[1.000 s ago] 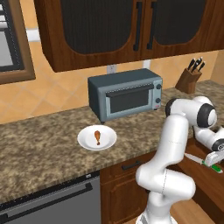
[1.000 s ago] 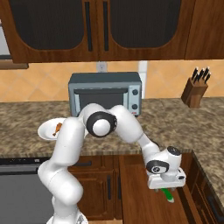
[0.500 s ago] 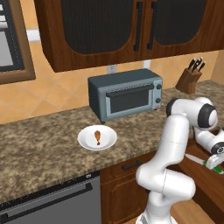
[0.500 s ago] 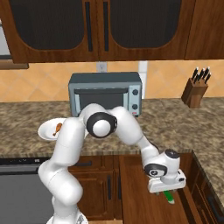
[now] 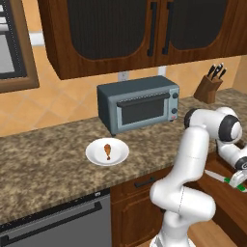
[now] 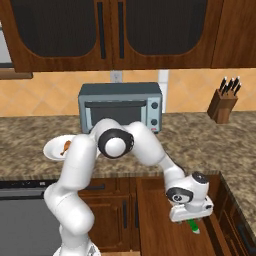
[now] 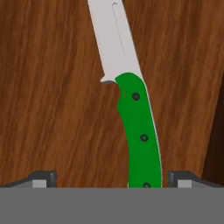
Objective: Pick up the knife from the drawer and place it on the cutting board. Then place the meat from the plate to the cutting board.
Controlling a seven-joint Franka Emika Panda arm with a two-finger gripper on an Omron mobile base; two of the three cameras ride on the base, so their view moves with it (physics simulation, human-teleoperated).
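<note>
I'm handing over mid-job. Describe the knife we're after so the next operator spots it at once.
Find the grey toaster oven on the granite counter, then drop to the open wooden drawer below and right of it. The knife lies flat on the drawer floor, right under the open hand. Its bright green handle sets it apart from the black-handled knives in the wooden block.

Two base views flank the arm, sharing the counter (image 5: 58,159); hand view looks closely down into the drawer (image 7: 52,109).
</note>
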